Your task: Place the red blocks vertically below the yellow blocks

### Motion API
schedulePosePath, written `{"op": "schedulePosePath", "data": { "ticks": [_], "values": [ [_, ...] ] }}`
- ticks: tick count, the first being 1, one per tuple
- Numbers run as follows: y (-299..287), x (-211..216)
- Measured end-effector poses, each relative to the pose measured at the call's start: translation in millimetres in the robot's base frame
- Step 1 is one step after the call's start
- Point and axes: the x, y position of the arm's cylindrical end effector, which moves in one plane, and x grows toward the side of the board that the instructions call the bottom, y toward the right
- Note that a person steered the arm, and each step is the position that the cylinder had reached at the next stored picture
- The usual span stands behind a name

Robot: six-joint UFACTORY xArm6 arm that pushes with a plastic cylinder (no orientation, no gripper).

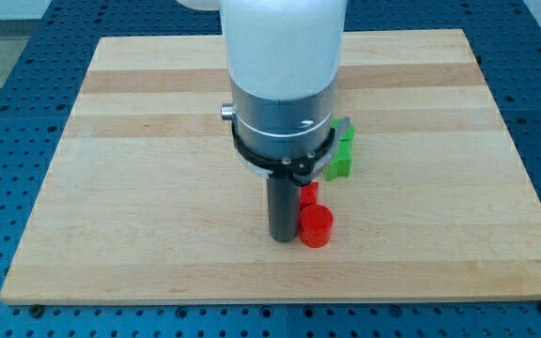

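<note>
Red cylinder (316,226) touches my tip (283,239) on view's right.

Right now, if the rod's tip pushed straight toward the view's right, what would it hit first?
My tip sits directly left of the red cylinder, apparently touching it already, so that block comes first. Beyond it, the wooden board looks free, though depth is uncertain.

I see a green block (340,155) right of centre on the wooden bench (139,188) — blue perforated surface (26,56) around it.
</note>
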Motion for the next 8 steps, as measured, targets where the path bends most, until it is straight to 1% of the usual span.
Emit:
{"op": "schedulePosePath", "data": {
  "ticks": [1,2,3,4,5,6,7,8],
  "values": [
    [-23,-12],
    [-27,-35],
    [-3,-39],
    [5,-44],
    [5,-63],
    [-11,-63],
    [-47,-17],
    [-46,29]
  ]
}}
